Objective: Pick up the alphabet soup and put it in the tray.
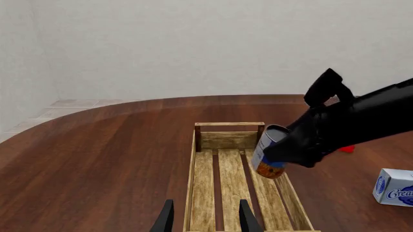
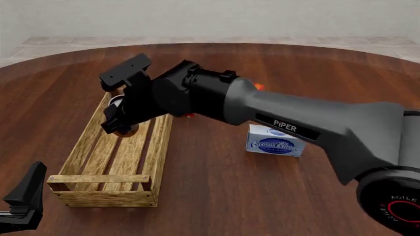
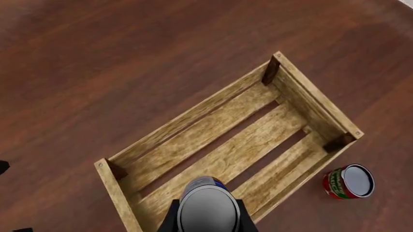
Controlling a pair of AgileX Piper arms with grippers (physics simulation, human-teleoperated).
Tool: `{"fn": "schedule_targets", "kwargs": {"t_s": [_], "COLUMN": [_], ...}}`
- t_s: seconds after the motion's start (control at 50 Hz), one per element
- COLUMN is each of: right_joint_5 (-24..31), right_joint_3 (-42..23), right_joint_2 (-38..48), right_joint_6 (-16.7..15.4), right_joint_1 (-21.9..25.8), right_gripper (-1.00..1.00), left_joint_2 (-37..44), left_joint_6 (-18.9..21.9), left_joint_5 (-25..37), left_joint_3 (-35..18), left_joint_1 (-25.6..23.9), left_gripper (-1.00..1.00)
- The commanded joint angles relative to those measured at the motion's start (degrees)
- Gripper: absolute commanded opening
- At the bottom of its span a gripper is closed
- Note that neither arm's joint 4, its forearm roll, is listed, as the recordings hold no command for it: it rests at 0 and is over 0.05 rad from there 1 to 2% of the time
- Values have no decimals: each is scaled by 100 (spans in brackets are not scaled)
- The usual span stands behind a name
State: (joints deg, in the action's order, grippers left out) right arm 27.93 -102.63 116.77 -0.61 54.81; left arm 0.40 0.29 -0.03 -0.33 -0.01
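Note:
My right gripper (image 2: 123,118) is shut on the alphabet soup (image 1: 268,153), a can with a blue label, an orange band and a white top. It holds the can tilted over the far end of the tray (image 2: 105,184), a long light-wood crate. I cannot tell whether the can touches the slatted floor. In the right wrist view the can's top (image 3: 208,209) shows between the fingers with the tray (image 3: 193,116) below. My left gripper (image 1: 205,218) is open and empty at the tray's near end (image 1: 205,193), apart from it.
A white-and-blue cream cheese box (image 2: 276,142) lies right of the tray, under the right arm. A small red-and-green can (image 3: 348,182) stands just outside the tray's far corner. The right arm spans the table's middle.

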Motion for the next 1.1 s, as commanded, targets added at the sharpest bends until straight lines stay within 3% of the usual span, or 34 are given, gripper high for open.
{"fn": "schedule_targets", "kwargs": {"t_s": [0.02, 1.1], "right_joint_5": [-23, 34], "right_joint_3": [-268, -994], "right_joint_2": [290, 1444], "right_joint_6": [158, 326], "right_joint_1": [-40, -234], "right_gripper": [-100, -100], "left_joint_2": [1, 1], "left_joint_6": [-2, -1], "left_joint_5": [0, 0], "left_joint_3": [0, 0], "left_joint_1": [0, 1], "left_gripper": [100, 100]}}
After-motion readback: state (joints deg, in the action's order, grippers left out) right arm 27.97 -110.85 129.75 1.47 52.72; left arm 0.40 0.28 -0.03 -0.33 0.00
